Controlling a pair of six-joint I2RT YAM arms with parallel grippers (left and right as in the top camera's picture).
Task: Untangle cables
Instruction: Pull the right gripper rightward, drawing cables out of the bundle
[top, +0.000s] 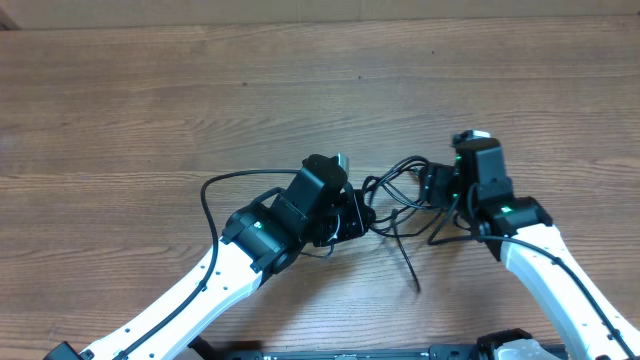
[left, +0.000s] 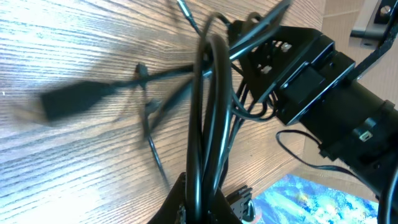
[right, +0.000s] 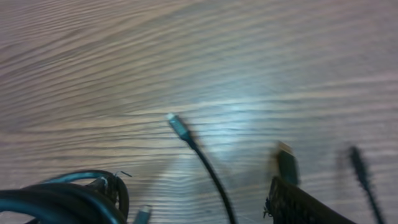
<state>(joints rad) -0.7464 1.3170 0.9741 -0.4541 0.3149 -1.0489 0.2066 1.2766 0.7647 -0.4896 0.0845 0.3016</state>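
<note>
The cables (top: 395, 195) are a knot of thin black cords between my two grippers at the table's middle. One loose end (top: 410, 270) trails toward the front edge. My left gripper (top: 358, 215) is shut on a bundle of cables (left: 208, 93), which rises from between its jaws in the left wrist view (left: 205, 208). My right gripper (top: 425, 185) sits at the knot's right side and is open (right: 199, 211). Only its right finger (right: 301, 202) shows. A cord with a silvery plug (right: 177, 124) runs through the gap. More cables (right: 62, 199) bunch at the lower left.
Brown wood-grain table (top: 150, 110) stretches all around. A blurred black plug (left: 68, 99) hangs over the wood left of the bundle. Two more blurred plugs (right: 286, 162) (right: 357, 158) lie near the right finger. A thin black wire (top: 205, 195) loops left of the left arm.
</note>
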